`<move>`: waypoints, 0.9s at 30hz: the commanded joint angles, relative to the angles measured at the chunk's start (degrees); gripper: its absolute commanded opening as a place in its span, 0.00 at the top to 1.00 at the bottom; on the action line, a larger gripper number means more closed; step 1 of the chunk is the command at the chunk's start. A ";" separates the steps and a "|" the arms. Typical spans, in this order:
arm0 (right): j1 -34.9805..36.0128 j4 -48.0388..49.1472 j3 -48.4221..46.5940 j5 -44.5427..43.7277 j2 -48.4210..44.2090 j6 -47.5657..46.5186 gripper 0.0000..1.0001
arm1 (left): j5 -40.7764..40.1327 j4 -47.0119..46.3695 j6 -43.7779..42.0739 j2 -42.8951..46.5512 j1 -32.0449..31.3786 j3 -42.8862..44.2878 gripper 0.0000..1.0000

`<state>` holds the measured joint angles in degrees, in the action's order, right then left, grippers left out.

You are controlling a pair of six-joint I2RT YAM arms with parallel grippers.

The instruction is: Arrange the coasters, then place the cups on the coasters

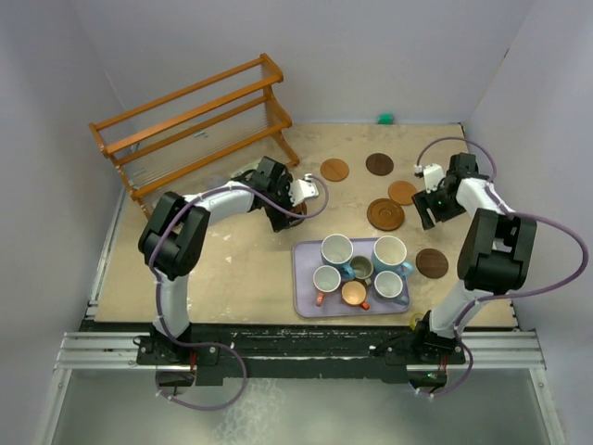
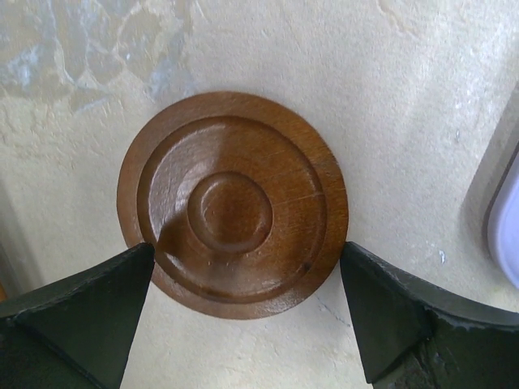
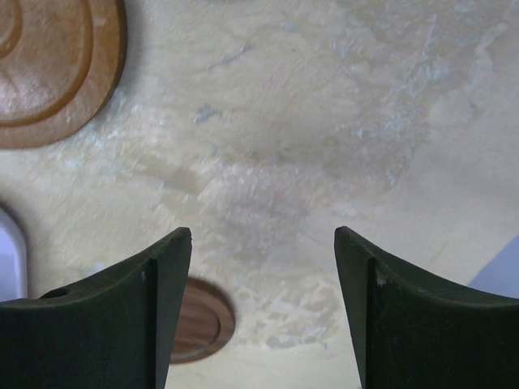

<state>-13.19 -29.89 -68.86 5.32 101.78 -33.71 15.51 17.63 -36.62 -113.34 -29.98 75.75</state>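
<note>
A ringed brown coaster (image 2: 233, 203) lies flat on the table, and my left gripper (image 2: 247, 247) holds it with one fingertip at each side of its rim. From above, that gripper (image 1: 306, 193) hides this coaster. Other coasters lie at the back (image 1: 334, 170), (image 1: 379, 164), (image 1: 402, 192), with a larger ringed one (image 1: 385, 214) and a dark one (image 1: 432, 263) further forward. My right gripper (image 1: 428, 211) is open over bare table (image 3: 263, 231), holding nothing. Several cups (image 1: 336, 250), (image 1: 390, 252), (image 1: 354, 294) stand on the lavender tray (image 1: 306, 301).
A wooden rack (image 1: 195, 120) leans at the back left. A small green object (image 1: 384, 118) sits by the back wall. In the right wrist view an orange-brown coaster (image 3: 49, 65) is at the top left and a dark coaster (image 3: 203, 320) shows beside the left finger.
</note>
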 commanded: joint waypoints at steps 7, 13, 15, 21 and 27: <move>-2.69 -10.16 7.49 -2.24 -14.30 -5.08 0.18 | 6.63 1.56 -0.46 -1.50 -2.68 5.08 0.08; -4.08 -12.46 13.97 -2.42 -19.35 -9.09 0.13 | 8.68 -0.56 0.52 6.20 -2.56 1.57 0.07; -4.12 -12.47 15.70 -2.84 -19.91 -10.35 0.12 | 8.02 -1.08 0.43 8.66 -2.34 -0.38 0.06; -4.12 -11.38 20.08 -2.57 -19.99 -13.70 0.02 | 5.35 -1.80 -0.05 11.24 0.78 -5.43 0.06; -4.04 -7.89 21.23 -1.91 -18.75 -14.70 0.00 | 5.17 -0.05 1.02 9.18 4.86 -4.84 0.06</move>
<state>-17.17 -39.88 -48.05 2.52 82.87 -46.46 20.53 17.61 -36.58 -103.46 -27.46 70.54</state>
